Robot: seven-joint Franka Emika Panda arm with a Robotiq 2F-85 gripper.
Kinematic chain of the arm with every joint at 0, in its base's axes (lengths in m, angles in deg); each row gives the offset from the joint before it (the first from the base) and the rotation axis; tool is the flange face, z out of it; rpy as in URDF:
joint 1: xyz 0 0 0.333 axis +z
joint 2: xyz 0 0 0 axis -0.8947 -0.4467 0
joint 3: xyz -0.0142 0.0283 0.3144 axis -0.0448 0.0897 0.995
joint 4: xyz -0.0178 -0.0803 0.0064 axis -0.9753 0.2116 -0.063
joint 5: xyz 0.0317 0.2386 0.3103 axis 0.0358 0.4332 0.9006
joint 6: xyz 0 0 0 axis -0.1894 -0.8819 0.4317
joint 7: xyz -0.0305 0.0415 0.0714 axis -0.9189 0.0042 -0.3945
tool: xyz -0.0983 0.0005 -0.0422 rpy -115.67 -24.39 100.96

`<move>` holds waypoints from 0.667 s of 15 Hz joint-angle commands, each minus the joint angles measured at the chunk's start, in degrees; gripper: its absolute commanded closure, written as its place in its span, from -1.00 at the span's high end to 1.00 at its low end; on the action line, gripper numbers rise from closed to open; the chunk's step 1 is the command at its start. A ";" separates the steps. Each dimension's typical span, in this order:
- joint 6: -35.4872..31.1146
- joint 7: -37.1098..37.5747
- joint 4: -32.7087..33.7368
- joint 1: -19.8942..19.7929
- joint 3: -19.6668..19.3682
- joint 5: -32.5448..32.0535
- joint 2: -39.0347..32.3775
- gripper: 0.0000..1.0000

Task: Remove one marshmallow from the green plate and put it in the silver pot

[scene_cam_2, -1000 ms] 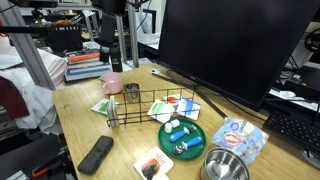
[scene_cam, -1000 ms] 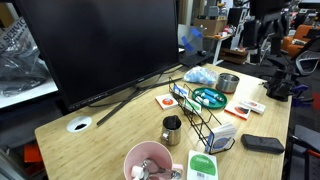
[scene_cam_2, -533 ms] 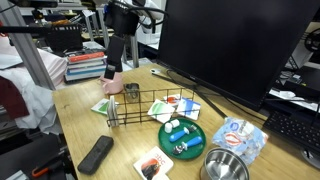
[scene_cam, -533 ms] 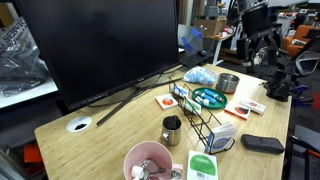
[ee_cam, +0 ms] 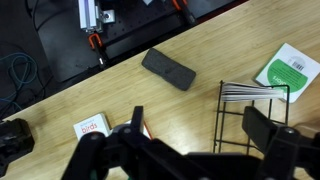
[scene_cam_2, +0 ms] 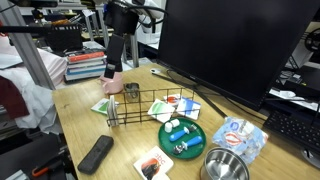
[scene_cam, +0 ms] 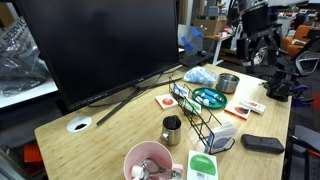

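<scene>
Gripper [ee_cam: 194, 128] hangs high over the worktop [scene_cam_2: 78, 122], spread wide and empty. The marshmallow [scene_cam_2: 174, 127] lies on the green plate [scene_cam_2: 190, 140] beyond the wire rack [scene_cam_2: 150, 106], beside the silver pot [scene_cam_2: 224, 167] toward a worktop corner.

We're looking at a pale wooden table [scene_cam: 100, 130] with a round cable hole [scene_cam: 79, 125] near one corner. A big black screen [scene_cam: 100, 45] stands on it, dark, with its thin legs splayed across the top. Behind it is a crowded workshop: shelves and gear [scene_cam: 215, 20] fill the back, too blurred to name. In an exterior view a stack of books [scene_cam_2: 85, 65] sits off to the side and a keyboard [scene_cam_2: 298, 128] lies by the screen. In the wrist view there's dark floor [ee_cam: 50, 50] beyond the table edge, with a cable [ee_cam: 15, 72] trailing across it. The light is even and indoor.
</scene>
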 commanded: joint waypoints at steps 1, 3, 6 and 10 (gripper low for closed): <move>-2.57 3.48 0.34 -0.99 -0.74 -0.80 -2.63 1.00; -6.10 5.81 0.64 -1.77 -1.86 -1.87 -5.95 1.00; -11.48 9.25 1.81 -2.19 -3.90 -4.00 -12.17 1.00; -14.11 12.66 5.19 -1.48 -6.19 -5.13 -20.70 1.00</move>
